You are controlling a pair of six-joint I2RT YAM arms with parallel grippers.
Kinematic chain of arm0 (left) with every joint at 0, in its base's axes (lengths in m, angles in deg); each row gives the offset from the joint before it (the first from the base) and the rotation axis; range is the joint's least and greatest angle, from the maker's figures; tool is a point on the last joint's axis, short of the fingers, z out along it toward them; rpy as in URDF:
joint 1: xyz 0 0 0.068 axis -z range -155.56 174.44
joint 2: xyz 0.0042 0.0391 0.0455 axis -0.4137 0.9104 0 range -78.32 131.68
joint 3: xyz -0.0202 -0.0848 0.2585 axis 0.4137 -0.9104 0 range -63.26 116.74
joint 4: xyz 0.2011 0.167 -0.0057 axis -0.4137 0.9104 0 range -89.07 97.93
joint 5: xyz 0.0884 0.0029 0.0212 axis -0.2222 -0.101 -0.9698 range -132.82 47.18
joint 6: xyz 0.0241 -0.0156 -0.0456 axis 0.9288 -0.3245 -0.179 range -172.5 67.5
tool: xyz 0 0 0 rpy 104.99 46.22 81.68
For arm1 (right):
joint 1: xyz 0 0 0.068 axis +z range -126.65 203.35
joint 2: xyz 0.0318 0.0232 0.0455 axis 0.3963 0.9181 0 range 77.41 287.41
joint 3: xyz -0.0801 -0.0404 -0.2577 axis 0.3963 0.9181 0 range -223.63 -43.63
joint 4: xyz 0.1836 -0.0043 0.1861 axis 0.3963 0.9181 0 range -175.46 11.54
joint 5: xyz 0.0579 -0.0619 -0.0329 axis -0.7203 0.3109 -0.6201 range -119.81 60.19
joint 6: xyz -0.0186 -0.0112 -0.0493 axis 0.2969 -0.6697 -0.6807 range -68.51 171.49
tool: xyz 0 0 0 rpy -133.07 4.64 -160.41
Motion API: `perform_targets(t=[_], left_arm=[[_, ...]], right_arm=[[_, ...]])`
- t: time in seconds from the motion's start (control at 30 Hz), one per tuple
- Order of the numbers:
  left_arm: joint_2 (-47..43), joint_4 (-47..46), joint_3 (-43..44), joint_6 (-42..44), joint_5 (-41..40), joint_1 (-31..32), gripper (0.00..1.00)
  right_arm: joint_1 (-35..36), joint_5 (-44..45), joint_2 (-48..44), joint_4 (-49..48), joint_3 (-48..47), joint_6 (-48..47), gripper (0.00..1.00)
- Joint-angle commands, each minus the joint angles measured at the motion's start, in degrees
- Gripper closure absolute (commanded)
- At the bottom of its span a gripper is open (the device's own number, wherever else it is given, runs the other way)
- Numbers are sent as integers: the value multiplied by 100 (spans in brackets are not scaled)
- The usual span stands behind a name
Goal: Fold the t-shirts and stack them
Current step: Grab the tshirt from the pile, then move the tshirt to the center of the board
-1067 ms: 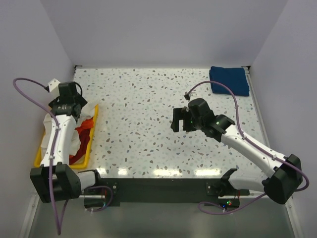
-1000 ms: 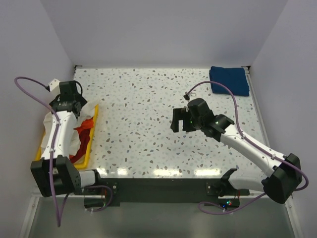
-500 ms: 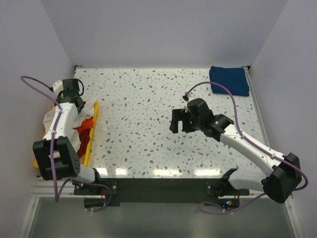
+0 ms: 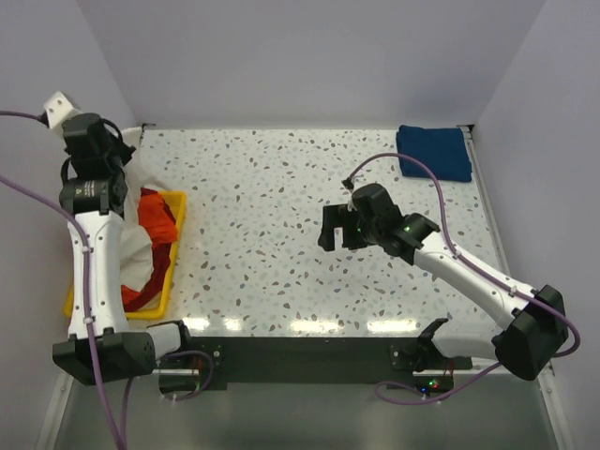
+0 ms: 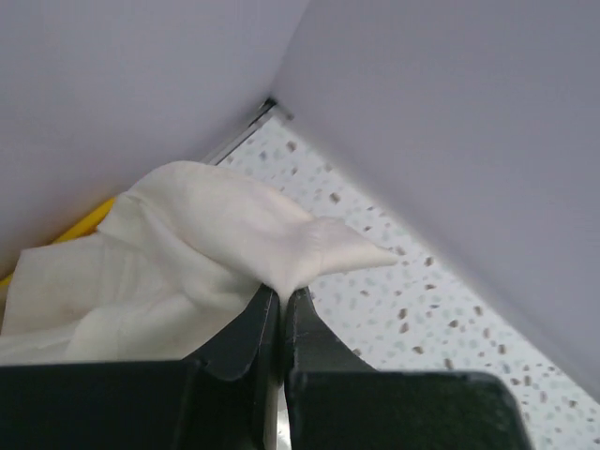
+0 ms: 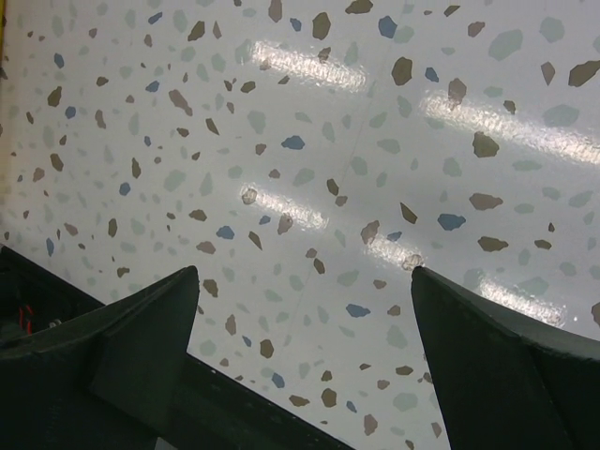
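One arm up, left gripper (image 5: 281, 292) risen above the yellow tray (image 4: 172, 258), now pinching the cream t-shirt (image 5: 187, 246), right gripper (image 6: 305, 273) still spread wide, red t-shirt (image 4: 158, 215) half buried.

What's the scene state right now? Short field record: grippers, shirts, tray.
left gripper: shut on a pinched fold of the cream t-shirt, lifted, the rest trailing into the yellow tray
right gripper: open, empty, over bare table
dark blue t-shirt: folded, far right corner
red and orange t-shirts: crumpled in the tray
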Motion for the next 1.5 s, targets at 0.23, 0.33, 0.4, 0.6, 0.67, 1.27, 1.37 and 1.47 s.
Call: perform_targets(t=[0.23, 0.33, 0.4, 0.6, 0.67, 1.27, 1.37, 1.47], left_arm=[[73, -1171, 2470, 2, 2978, 163, 100], [415, -955, 3109, 246, 2867, 997, 100], [652, -874, 3436, 300, 2847, 1471, 100], [846, -1014, 3351, 388, 2672, 2587, 100], [934, -1023, 3307, 423, 2549, 2835, 100], [1620, -908, 1322, -6, 2530, 3153, 100], [1533, -1189, 488, -86, 2821, 3126, 100], [1331, -1436, -408, -86, 2892, 3126, 100]], right_arm=[[-17, -126, -172, -189, -326, -93, 1], [-9, -118, -242, -242, -308, -120, 1], [-9, -126, -295, -268, -291, -129, 1], [-9, 57, -470, -251, -291, -181, 1], [-9, 172, -541, -251, -265, -243, 1], [-9, 814, -410, -1129, 157, -208, 1], [-17, 902, -121, -1410, 175, -252, 1], [-9, 727, 47, -1770, 280, -252, 3]])
